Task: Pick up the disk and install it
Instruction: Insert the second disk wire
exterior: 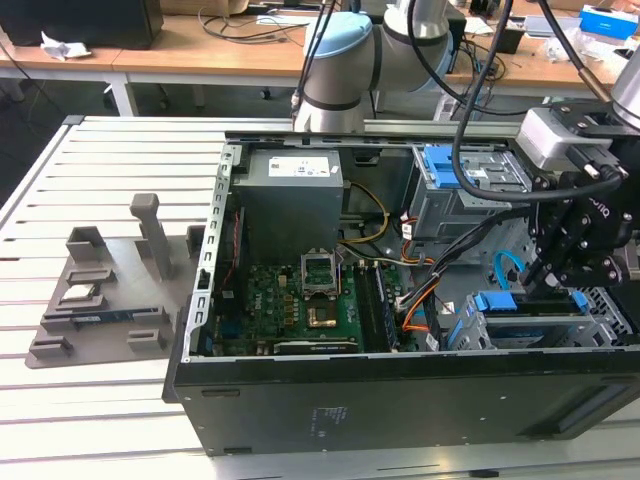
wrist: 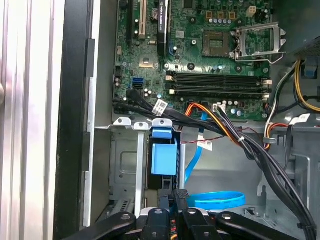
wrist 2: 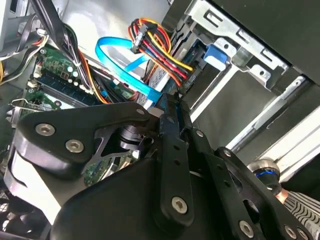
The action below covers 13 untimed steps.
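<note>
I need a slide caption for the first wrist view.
Black gripper above the blue-bracketed disk in the grey metal drive cage.

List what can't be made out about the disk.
- Disk: in the first wrist view it stands edge-on in the cage, so its label is hidden.
- Its near end: covered by the gripper in that view.
- How deep it sits: in the exterior view the gripper blocks it.
</note>
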### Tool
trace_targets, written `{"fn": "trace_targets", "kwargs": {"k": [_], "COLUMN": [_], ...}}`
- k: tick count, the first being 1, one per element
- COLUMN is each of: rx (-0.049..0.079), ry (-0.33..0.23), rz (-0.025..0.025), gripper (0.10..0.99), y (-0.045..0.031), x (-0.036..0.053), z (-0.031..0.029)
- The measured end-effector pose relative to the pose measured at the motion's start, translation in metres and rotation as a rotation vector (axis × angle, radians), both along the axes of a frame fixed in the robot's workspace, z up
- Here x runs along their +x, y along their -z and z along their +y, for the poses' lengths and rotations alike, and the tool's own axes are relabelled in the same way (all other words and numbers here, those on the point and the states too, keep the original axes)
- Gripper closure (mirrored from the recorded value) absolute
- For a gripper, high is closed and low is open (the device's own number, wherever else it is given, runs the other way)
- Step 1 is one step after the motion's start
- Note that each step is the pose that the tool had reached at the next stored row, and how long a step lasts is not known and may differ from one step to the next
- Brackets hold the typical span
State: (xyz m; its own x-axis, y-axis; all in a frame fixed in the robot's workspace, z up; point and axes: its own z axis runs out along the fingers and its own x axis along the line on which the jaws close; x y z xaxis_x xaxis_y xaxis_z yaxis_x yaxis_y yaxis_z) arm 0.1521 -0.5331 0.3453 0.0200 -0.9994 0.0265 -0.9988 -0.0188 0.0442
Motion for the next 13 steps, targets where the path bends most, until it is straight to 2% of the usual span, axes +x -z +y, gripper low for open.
{"fn": "trace_targets", "kwargs": {"k": [9, 13], "rx": [0.000, 0.000], "ry": [-0.007, -0.008], "rz": [0.0001, 0.0000], "gripper": [0.925, 0.925], "y": [0.0026, 0.0071], "x": [0.0031, 0.0032], "z": [0.0009, 0.0007]}}
